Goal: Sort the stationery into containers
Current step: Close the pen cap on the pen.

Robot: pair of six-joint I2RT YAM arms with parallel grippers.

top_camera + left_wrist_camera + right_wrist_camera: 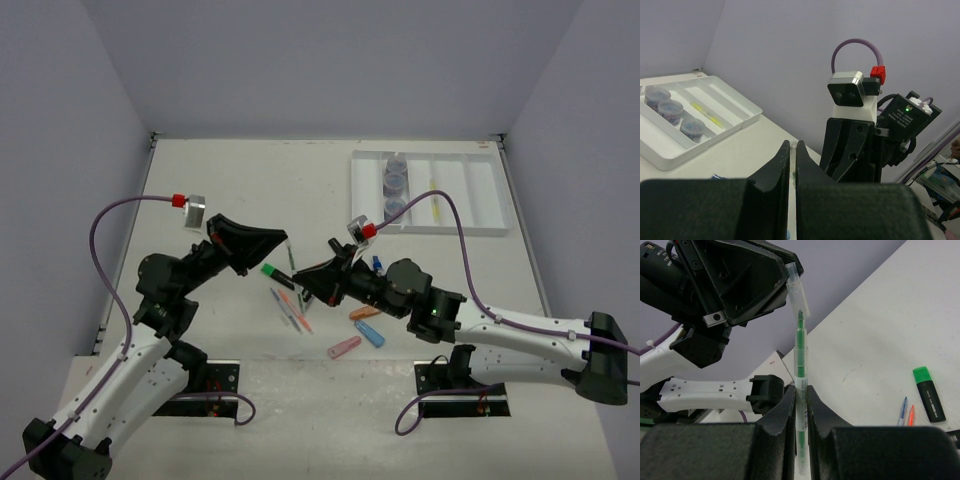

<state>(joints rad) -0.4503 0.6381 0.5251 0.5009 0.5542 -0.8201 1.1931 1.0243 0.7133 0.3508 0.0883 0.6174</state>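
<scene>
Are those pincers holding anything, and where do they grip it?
Both hold one green pen. The left pincer pinches one end, and the right pincer grips farther along the barrel.

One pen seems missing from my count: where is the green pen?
In the right wrist view the green pen is held at centre, off the table: the right gripper clamps its lower part, the left gripper its top end.

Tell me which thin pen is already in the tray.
The yellow pen, in the white tray. Left gripper and right gripper hold the green pen; the blue pen and orange pen lie loose.
</scene>
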